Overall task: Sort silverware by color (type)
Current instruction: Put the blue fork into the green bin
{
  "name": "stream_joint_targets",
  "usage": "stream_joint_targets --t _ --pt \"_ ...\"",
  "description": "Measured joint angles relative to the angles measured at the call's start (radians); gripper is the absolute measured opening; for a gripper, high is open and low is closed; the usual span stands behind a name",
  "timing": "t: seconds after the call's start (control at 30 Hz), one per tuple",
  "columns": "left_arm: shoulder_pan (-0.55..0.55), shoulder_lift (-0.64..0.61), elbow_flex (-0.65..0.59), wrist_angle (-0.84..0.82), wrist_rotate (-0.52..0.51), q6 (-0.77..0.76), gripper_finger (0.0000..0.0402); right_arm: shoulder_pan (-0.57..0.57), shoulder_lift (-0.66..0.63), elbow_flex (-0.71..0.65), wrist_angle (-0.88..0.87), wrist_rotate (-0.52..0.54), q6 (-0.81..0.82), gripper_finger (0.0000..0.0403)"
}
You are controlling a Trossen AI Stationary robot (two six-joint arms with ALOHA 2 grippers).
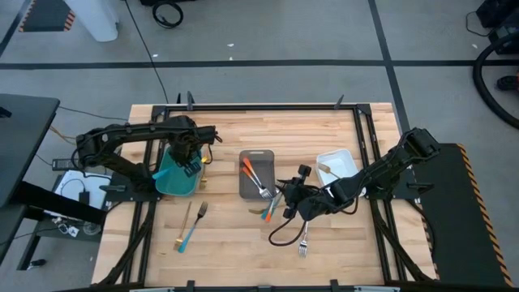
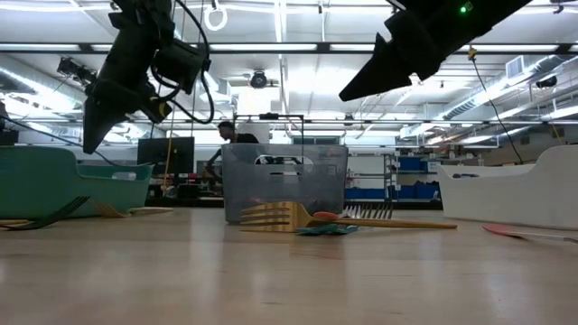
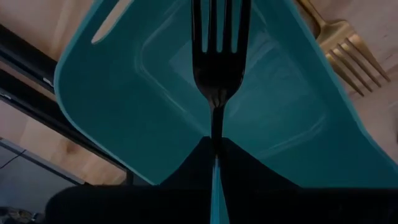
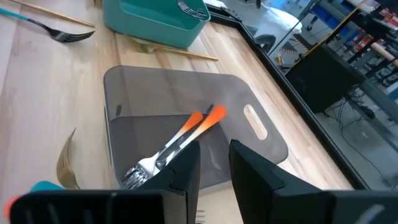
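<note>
My left gripper (image 1: 188,159) hangs over the teal tray (image 1: 174,178), shut on a blue-handled fork (image 3: 217,56) whose tines point sideways over the tray. My right gripper (image 4: 214,163) is slightly open and empty, hovering at the near right corner of the grey tray (image 4: 186,106). Two orange-handled forks (image 4: 186,134) lie flat in that tray. A blue-handled fork (image 1: 193,225) and a gold one (image 1: 186,219) lie on the table near the front edge. Another gold fork (image 3: 345,46) lies beside the teal tray. My left gripper pinches the fork between its two shut fingers at the top of the blue handle (image 3: 216,180), just behind the neck. The fingers come from above, pointing down, and lie across the fork. The fork hangs clear with its tines above the tray floor (image 3: 273,93).
A white tray (image 1: 336,165) sits right of the grey one. A silver fork (image 1: 304,240) lies near the front edge, and blue and orange utensils (image 1: 271,208) lie just in front of the grey tray. Black frame rails run along the table's sides. Bare wood lies front centre.
</note>
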Motion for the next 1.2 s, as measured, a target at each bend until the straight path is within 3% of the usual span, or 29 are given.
stream_joint_targets --t 0.4,0.83,1.2 --pt "0.000 -0.001 -0.153 0.167 0.000 -0.019 0.0023 0.016 0.000 -0.012 0.035 0.004 0.009 0.0092" --pt "0.000 -0.001 -0.156 0.312 0.021 -0.069 0.0023 0.017 0.000 -0.012 0.050 0.001 -0.001 0.0092" --pt "-0.002 -0.001 -0.156 0.325 0.025 -0.081 0.0033 0.020 0.000 -0.012 0.050 -0.002 -0.009 0.0092"
